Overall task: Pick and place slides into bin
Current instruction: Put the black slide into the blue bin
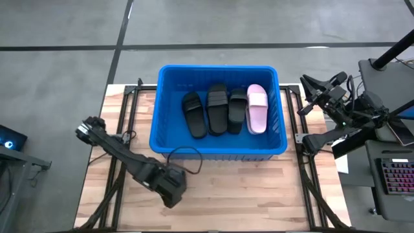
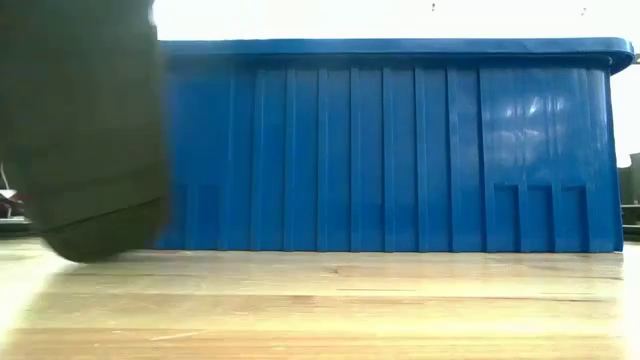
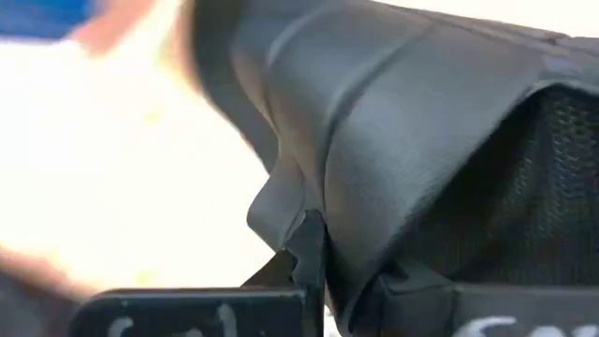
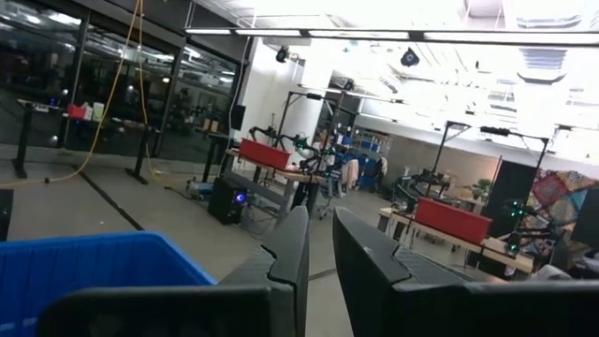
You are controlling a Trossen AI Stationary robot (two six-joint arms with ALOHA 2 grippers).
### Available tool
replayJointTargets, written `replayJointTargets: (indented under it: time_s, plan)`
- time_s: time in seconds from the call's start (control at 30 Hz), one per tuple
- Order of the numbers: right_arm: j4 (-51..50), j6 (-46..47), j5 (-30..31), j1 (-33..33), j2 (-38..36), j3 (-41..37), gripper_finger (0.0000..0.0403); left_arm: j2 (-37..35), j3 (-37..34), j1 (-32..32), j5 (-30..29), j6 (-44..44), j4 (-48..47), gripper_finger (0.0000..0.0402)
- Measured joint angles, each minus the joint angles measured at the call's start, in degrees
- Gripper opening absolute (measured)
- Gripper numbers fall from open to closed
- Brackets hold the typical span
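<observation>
The blue bin (image 1: 218, 147) stands at the table's middle, its near wall (image 2: 400, 150) filling the low view. In it lie three black slides (image 1: 217, 108) and a pale pink one (image 1: 257, 109), side by side on their soles. My left gripper (image 1: 171, 191) is over the near left of the table, pointing down, shut on another black slide (image 2: 85, 130). My right gripper (image 1: 309, 97) waits raised beside the bin's right wall, shut (image 4: 318, 225) with nothing in it. My left gripper pinches the black slide between its two fingers (image 3: 285, 271) at an edge of the wide strap (image 3: 281, 201). The fingers come from above, pointing down. The slide hangs below them, its lower end (image 2: 90, 245) close to the tabletop; whether it touches there I cannot tell.
Bare wooden tabletop (image 1: 259, 188) lies in front of the bin. A thin black cable (image 1: 184, 158) loops from my left arm near the bin's front wall. Black arm frames (image 1: 119, 162) run along both sides of the table. A desk with a keyboard (image 1: 394, 175) stands to the right.
</observation>
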Motion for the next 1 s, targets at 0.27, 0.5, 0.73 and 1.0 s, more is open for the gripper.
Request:
replayJointTargets:
  time_s: [0.27, 0.5, 0.73, 1.0]
  plan:
    - [0.0, -0.6, 0.0, 0.0, 0.0, 0.0, 0.0044, -3.9, 0.4, 0.4, -1.0, 6.8, 23.5, 0.0]
    - [0.0, -0.6, 0.0, 0.0, 0.0, 0.0, 0.0044, -3.4, 0.3, 3.2, -15.6, 20.4, 42.6, 0.0]
    - [0.0, -0.2, 0.0, 0.0, 0.0, 0.0, 0.0044, -3.7, 0.3, 8.9, -29.8, 39.2, 55.0, 0.0]
    - [0.0, 0.0, 0.0, 0.0, 0.0, 0.0, 0.0044, -3.8, 1.3, 15.9, -41.4, 47.0, 58.0, 0.0]
